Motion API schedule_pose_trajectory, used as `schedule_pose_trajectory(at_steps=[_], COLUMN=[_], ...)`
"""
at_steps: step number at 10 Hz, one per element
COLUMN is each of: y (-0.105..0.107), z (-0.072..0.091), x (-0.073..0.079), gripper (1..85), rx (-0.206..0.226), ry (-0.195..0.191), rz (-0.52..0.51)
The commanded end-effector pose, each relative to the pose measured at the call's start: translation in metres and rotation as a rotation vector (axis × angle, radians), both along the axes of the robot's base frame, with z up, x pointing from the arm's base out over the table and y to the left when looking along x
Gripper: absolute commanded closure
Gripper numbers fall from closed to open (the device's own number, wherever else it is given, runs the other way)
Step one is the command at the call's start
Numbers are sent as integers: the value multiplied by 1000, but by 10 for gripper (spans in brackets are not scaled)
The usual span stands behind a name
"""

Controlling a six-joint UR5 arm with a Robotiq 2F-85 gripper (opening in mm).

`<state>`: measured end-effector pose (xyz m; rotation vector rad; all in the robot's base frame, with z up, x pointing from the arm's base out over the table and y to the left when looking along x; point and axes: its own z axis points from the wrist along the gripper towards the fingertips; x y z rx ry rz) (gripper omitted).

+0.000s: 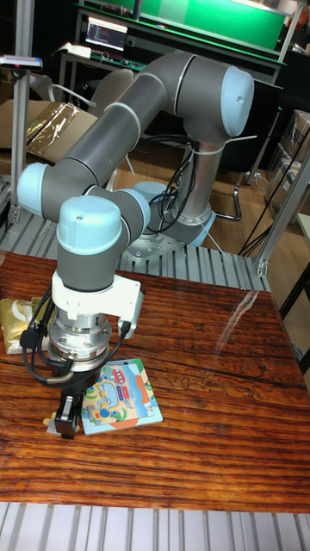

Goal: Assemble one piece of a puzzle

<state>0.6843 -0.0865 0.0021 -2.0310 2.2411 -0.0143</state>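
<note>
So the puzzle (120,396) lies flat on the counter (215,379), just right of the fingers (67,415), touching or nearly so. Fingers are down at its left edge; can't tell if they're open or pinching a piece.

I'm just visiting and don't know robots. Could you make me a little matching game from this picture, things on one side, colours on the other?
Things:
1. puzzle
2. table
3. arm joint cap
4. screen

Colours:
A. green
B. reddish-brown wood
C. light blue
D. many bright cartoon colours

Pairs: 1-D, 2-B, 3-C, 4-A
</note>
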Motion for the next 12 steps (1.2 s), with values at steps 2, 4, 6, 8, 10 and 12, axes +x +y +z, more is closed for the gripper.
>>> schedule_pose_trajectory(at_steps=[2,4,6,8,10,12], y=[1,0,-1,-2,-5,-8], z=[2,5,7,8,12,16], x=[0,-1,-2,-4,-6,-11], gripper=[560,567,580,583,583,583], rx=[12,9,5,4,-7,-14], ry=[0,0,1,8,12,28], rz=[-16,-21,-30,-37,-57,-111])
